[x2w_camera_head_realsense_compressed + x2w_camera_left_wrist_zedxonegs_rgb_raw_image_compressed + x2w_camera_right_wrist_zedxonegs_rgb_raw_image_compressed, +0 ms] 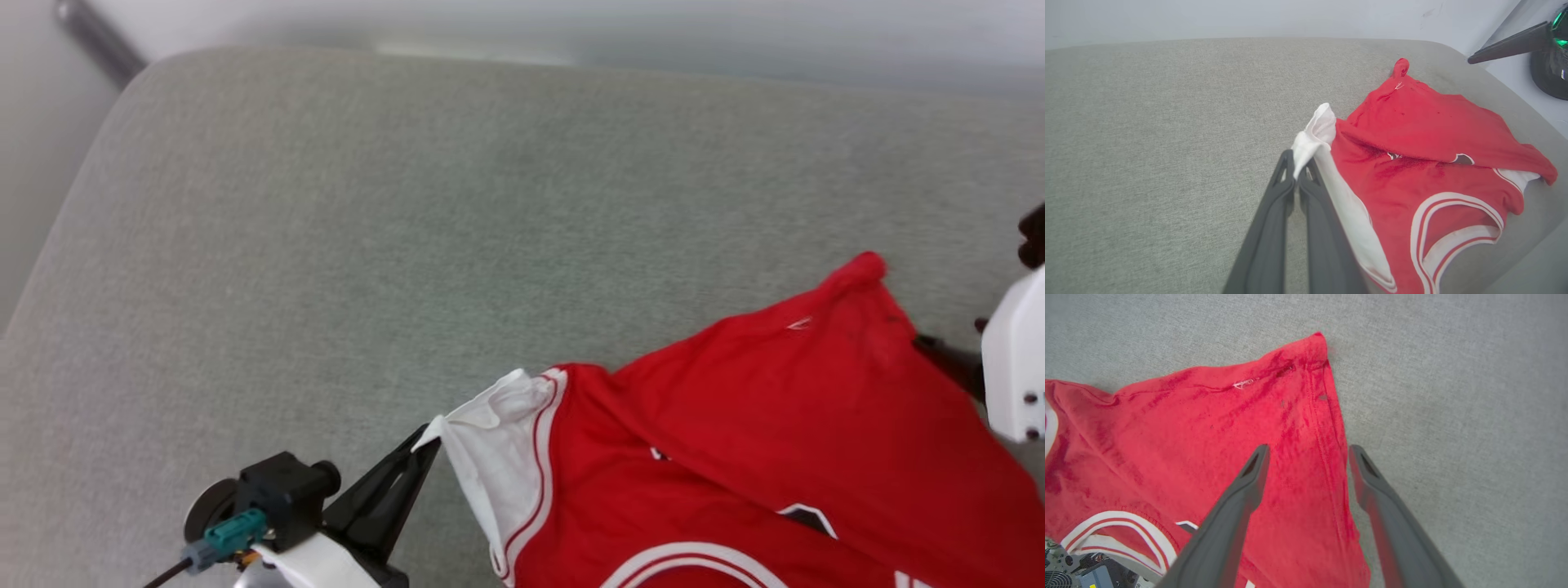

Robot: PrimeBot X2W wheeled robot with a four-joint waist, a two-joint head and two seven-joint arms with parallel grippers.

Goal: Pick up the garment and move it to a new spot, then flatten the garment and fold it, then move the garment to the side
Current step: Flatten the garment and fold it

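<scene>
Though crumpled, garment [775,408] in L pincer [430,434].

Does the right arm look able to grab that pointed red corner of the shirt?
Probably yes: the right gripper is open over the garment, and the pointed corner lies just ahead of it on the grey cushion, uncovered.

So the jersey [735,425] is running off the head view's bottom edge, and a folded-over flap [1433,122] is hiding most of its chest print [1461,158].
</scene>
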